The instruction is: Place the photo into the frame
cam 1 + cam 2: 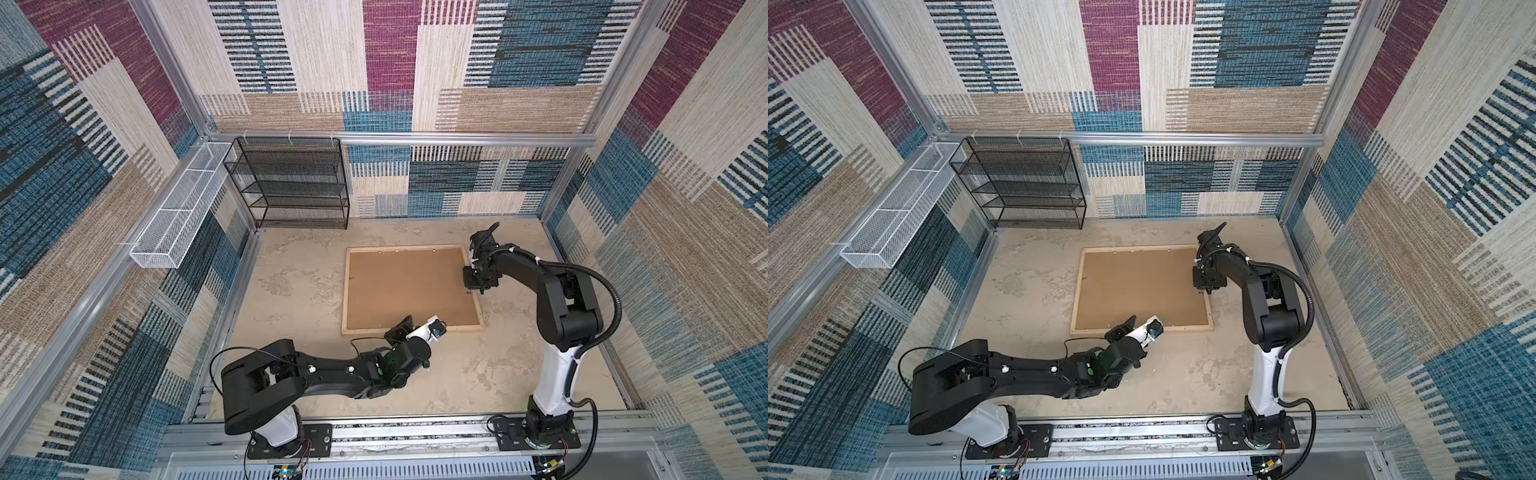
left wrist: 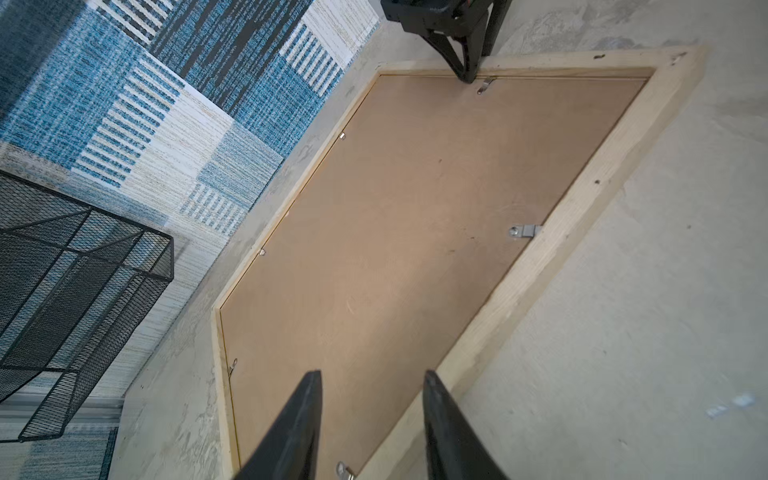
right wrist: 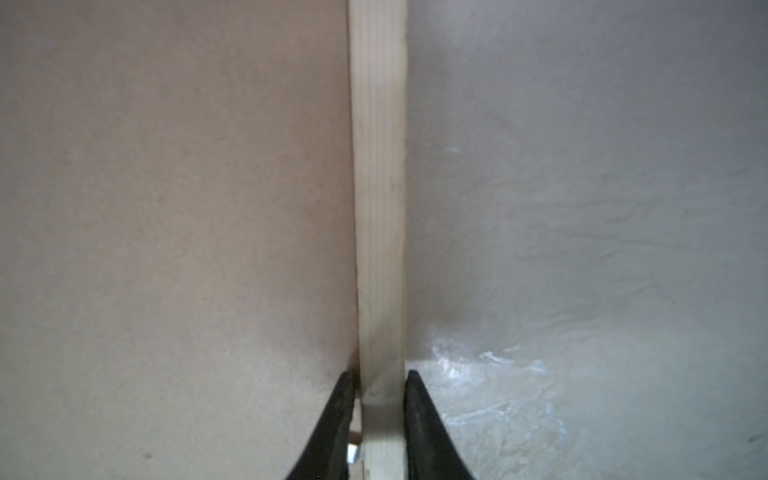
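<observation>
The pale wood frame (image 1: pixel 344 291) (image 1: pixel 1076 291) lies face down on the table, with a plain brown backing board (image 1: pixel 409 286) (image 2: pixel 415 228) filling its opening. The photo is hidden. My right gripper (image 1: pixel 477 292) (image 3: pixel 379 374) is shut on the frame's right rail (image 3: pixel 378 208), one jaw on the board side and one on the table side. My left gripper (image 1: pixel 405 322) (image 2: pixel 372 374) hovers open over the frame's near rail (image 2: pixel 582 199), with nothing between its fingers.
Small metal tabs (image 2: pixel 524 231) sit along the frame's inner edge. A black mesh shelf (image 1: pixel 291 183) stands at the back left. A white mesh basket (image 1: pixel 178 208) hangs on the left wall. Patterned walls enclose the table.
</observation>
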Robot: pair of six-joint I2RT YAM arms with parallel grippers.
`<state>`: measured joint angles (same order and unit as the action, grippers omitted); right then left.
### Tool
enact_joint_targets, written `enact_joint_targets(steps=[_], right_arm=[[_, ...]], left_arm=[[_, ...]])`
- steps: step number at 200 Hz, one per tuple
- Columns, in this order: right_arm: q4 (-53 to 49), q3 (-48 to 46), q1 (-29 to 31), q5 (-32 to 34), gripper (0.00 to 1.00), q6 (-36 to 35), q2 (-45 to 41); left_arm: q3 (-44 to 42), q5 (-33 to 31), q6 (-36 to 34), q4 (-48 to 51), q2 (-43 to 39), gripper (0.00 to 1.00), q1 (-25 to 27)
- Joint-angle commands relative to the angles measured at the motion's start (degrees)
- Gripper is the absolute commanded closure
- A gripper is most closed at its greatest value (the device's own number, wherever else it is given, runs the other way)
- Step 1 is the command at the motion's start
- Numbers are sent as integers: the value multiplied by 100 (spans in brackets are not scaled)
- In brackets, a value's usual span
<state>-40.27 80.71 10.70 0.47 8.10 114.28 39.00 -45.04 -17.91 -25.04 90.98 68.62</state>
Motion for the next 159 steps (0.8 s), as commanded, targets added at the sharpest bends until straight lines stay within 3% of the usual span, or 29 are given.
enact_joint_targets(steps=[1,92,124,159], right_arm=[[111,-4,19,143,85,-18,241],[-796,911,29,39,93,-98,-751],[-956,1074,66,-41,93,-89,-1051],[-1084,1220,137,-54,94,-107,-1175]], left_arm=[[46,-19,147,35,32,55,-6],[-512,882,497,-379,-287,52,-6],[-510,956,425,-614,-108,54,-6],[-276,603,211,-770,374,54,-2]])
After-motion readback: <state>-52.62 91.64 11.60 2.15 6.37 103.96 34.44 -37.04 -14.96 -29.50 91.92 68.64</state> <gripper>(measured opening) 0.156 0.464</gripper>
